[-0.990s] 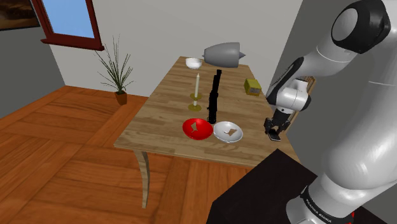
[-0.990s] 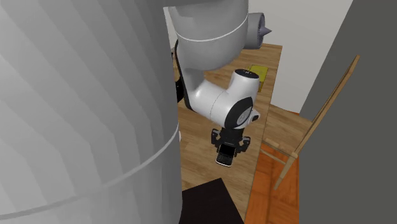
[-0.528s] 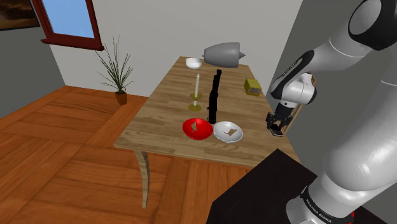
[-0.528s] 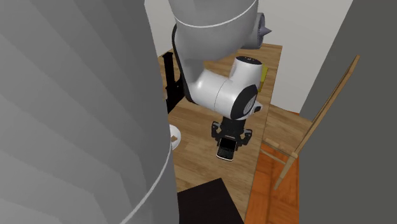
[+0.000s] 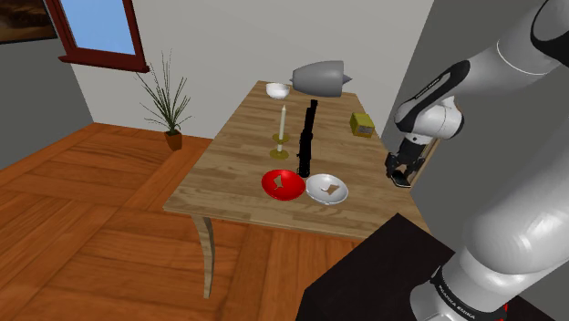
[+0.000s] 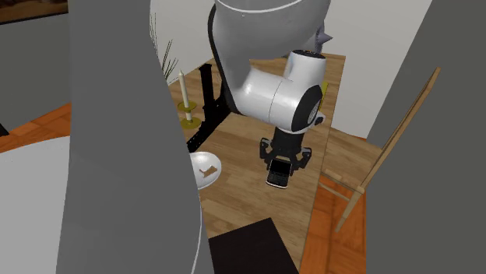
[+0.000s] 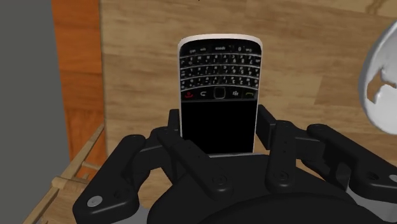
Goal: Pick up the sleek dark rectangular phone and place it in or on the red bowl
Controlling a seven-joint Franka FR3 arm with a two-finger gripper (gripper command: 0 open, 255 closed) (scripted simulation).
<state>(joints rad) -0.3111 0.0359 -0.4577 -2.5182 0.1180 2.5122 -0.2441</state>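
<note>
Phone (image 5: 398, 181) is hanging clamped in the black gripper (image 5: 398, 173) in the shoulder view, over the table's (image 5: 232, 164) edge at the shoulder view's right. It is well apart from the red bowl (image 5: 283, 184), which is sitting near the front edge beside a white bowl (image 5: 326, 189). In the second exterior view, the phone (image 6: 277, 176) is looking lifted clear of the wood, probably for carrying. In the wrist view, the fingers (image 7: 173, 127) are squeezing both long sides at the screen end, leaving the keypad end of the phone (image 7: 219, 76) jutting out, seemingly ready to go into a bowl first.
</note>
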